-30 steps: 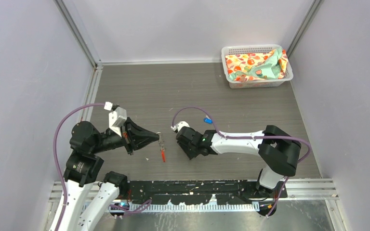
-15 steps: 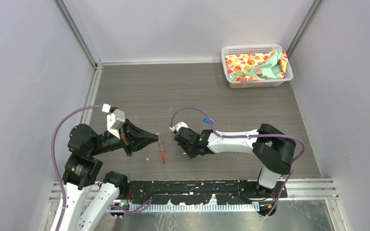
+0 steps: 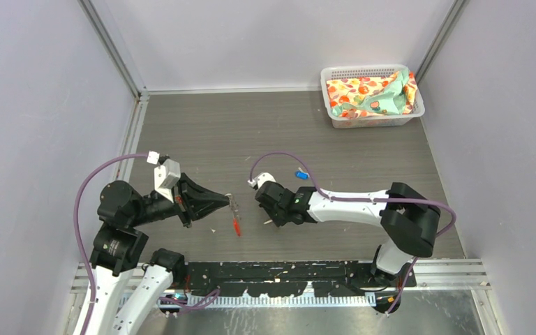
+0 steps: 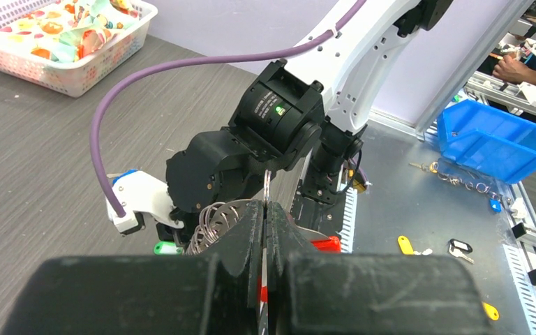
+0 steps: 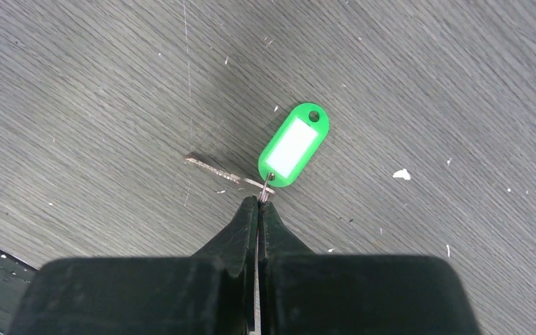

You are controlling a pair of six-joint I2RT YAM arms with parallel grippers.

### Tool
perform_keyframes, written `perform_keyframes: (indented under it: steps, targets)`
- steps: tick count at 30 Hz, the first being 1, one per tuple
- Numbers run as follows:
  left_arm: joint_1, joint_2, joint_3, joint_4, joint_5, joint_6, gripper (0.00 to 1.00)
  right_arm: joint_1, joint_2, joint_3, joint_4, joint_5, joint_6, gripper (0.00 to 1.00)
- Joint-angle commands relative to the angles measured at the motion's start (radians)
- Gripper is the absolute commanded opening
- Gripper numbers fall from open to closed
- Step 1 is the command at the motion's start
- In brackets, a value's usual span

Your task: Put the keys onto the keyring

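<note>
Keyring (image 3: 234, 212) hangs off your left claw (image 4: 265, 209), which is pinched shut on the thin silvery wire. Its red tag (image 3: 236, 225) shows on the near side of the tips. Your right claw (image 5: 258, 202) is shut tight on the green key (image 5: 293, 145), gripping the little wire loop that joins the green plastic tag to the short silvery blade.

Views differ. The top view barely gives you the green key, just a pale sliver at the right claw's tip. The right wrist view shows it whole: oval tag, white label insert, hole at the far end, blade sticking out left. You can't tell from it whether the key is lifted or lying on the desk (image 3: 202, 132). Only the left wrist view shows the keyring's coiled wire loops bunched against the left fingers, with a corner of the green tag just left of them and the right arm's black wrist just beyond. You get the blue key (image 3: 301, 175) best from the top, lying beside the right arm's purple cable (image 3: 279, 158), farther back.

Room: your claws face each other mid-desk, near but apart, with the red tag between them. Wide bare desk lies behind, with walls on three sides. A white mesh basket (image 3: 373, 120) of printed packets sits in the far right corner, well away. The desk is grey woodgrain with white flecks.
</note>
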Motion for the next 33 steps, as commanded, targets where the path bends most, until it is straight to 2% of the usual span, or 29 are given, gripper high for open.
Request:
perform_keyframes:
  steps: [1,4,8,11,13,17,22,28,33]
  targets:
    - [0.002,0.004,0.038,0.021,0.013,0.003,0.00,-0.006,-0.095,-0.011,0.027,0.019,-0.028,0.01]
    - [0.002,0.009,0.030,0.020,0.034,0.014,0.00,-0.005,-0.212,-0.038,0.025,-0.011,-0.083,0.01]
    - [0.002,0.011,0.010,0.020,0.085,0.058,0.00,-0.006,-0.446,-0.068,0.012,-0.161,-0.149,0.01]
    - [0.002,0.001,-0.016,0.012,0.093,0.120,0.00,-0.006,-0.601,-0.038,-0.035,-0.280,-0.171,0.01]
    - [0.002,-0.011,-0.030,0.013,0.092,0.159,0.01,-0.006,-0.644,0.014,-0.093,-0.341,-0.176,0.01]
    - [0.002,-0.022,-0.054,0.045,0.142,0.260,0.00,-0.005,-0.668,0.147,-0.209,-0.486,-0.164,0.01]
    - [0.002,-0.011,-0.052,0.063,0.220,0.341,0.00,-0.006,-0.653,0.267,-0.223,-0.649,-0.131,0.01]
    - [0.002,-0.005,-0.039,0.103,0.251,0.377,0.00,-0.005,-0.614,0.324,-0.131,-0.759,-0.073,0.01]
    - [0.002,0.002,-0.042,0.186,0.227,0.384,0.00,-0.006,-0.567,0.323,-0.016,-0.783,0.000,0.01]
